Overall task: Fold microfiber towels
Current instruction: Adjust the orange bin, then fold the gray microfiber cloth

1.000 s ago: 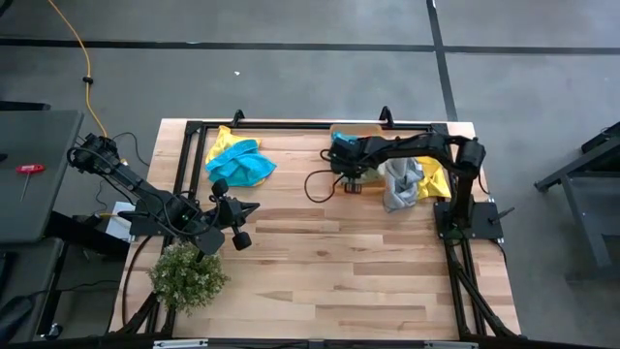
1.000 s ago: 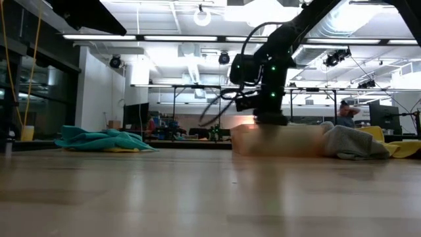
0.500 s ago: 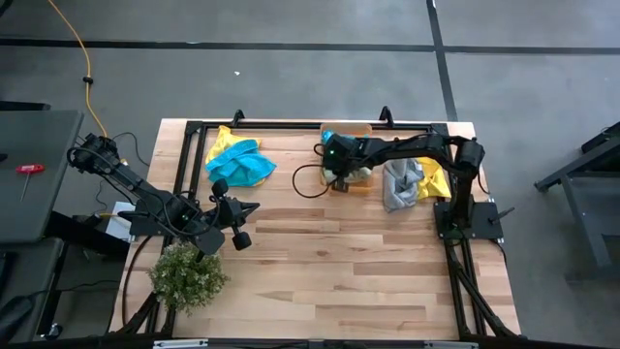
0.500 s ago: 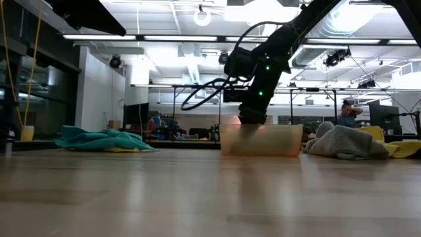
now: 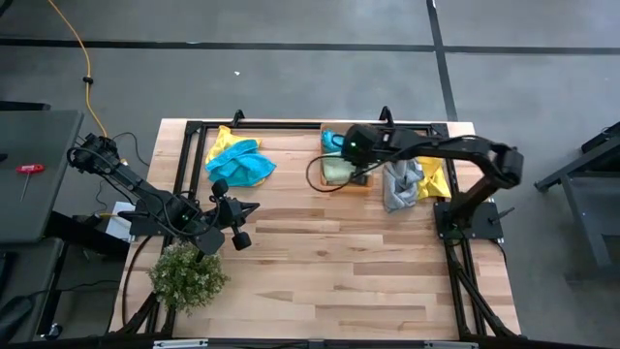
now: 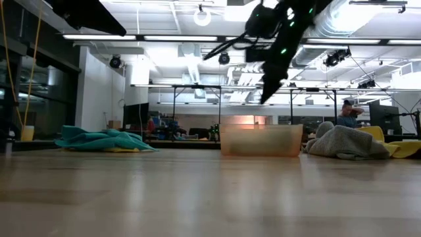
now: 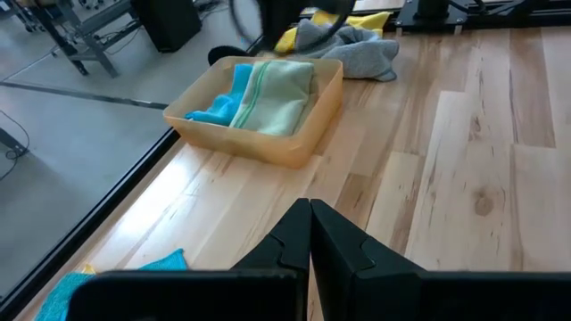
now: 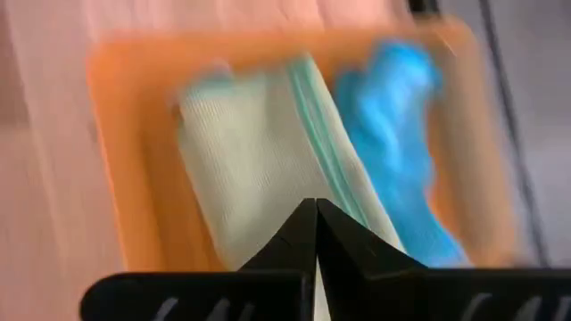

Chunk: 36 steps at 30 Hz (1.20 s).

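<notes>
The orange bin [image 5: 366, 184] stands at the table's far middle. A folded light green towel [image 8: 250, 169] and a blue towel [image 8: 401, 152] lie in it, also seen in the left wrist view as the green towel [image 7: 281, 98] and the blue towel [image 7: 223, 102]. My right gripper [image 8: 317, 205] is shut and hangs above the bin [image 6: 262, 139], clear of it, its tip [image 6: 266, 99] pointing down. My left gripper [image 5: 254, 208] is shut and waits at the table's left, holding nothing.
A heap of teal and yellow towels [image 5: 237, 160] lies at the far left. A grey towel [image 5: 402, 184] and a yellow one [image 5: 436, 179] lie right of the bin. A bushy plant [image 5: 187, 274] stands at the near left. Bare wood fills the table's near half.
My right gripper has come up out of the bin, staying shut, and now hangs well above it. Early on the bin slid a little toward the table's left; it has stood still since.
</notes>
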Each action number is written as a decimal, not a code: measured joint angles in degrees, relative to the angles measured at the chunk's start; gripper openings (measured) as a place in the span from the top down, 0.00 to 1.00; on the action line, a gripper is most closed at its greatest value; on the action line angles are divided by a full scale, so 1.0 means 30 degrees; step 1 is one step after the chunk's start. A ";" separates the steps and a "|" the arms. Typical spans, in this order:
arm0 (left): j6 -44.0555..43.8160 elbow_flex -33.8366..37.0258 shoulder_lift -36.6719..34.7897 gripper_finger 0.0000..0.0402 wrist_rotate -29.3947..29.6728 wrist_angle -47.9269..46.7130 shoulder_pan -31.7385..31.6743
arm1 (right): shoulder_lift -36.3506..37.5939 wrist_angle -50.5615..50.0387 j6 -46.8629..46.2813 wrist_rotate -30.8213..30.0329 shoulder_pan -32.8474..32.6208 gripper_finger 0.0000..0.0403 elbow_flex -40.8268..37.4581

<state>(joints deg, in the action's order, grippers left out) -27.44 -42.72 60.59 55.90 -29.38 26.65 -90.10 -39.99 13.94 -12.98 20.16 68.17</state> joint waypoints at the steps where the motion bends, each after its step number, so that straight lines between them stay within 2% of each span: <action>1: 0.0000 0.0000 0.0004 1.00 0.0000 0.0004 0.0000 | 0.0423 -0.1140 -0.0556 -0.0912 -0.0160 1.00 0.0006; 4: -0.0158 0.0000 -0.0003 1.00 0.0000 0.0002 0.0000 | 0.1165 -0.4603 -0.2618 -0.2381 -0.0242 1.00 -0.0006; 8: -0.0284 0.0000 -0.0003 1.00 -0.0062 0.0004 0.0000 | 0.1277 -0.6150 -0.4103 -0.3492 0.0039 1.00 -0.1006; 14: -0.0287 0.0000 -0.0003 1.00 -0.0131 0.0014 0.0000 | 0.1122 -0.1717 -0.3255 -0.3494 0.0939 1.00 -0.4067; 18: 0.0113 0.0000 -0.0002 1.00 0.0072 0.0026 -0.0008 | 0.1122 0.1427 -0.2957 -0.3082 0.1353 1.00 -0.5200; 24: 0.0204 0.0000 0.0000 1.00 0.0066 0.0026 -0.0022 | 0.0950 0.4096 -0.3000 -0.2170 0.1674 1.00 -0.5714; 30: 0.0204 0.0000 -0.0002 1.00 0.0073 0.0026 -0.0029 | 0.0932 0.7596 -0.3055 -0.0244 0.1647 1.00 -0.5735; 33: 0.0204 0.0000 -0.0001 1.00 0.0073 0.0026 -0.0029 | 0.0960 0.8301 -0.2846 -0.0142 0.1574 1.00 -0.5728; 36: 0.0206 0.0000 -0.0001 1.00 0.0073 0.0019 -0.0029 | 0.1681 0.6817 -0.2483 -0.1188 0.1367 1.00 -0.5728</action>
<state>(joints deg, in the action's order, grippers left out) -26.82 -42.72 60.58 56.12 -29.32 26.57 -85.06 -19.54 6.49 -16.54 24.26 50.98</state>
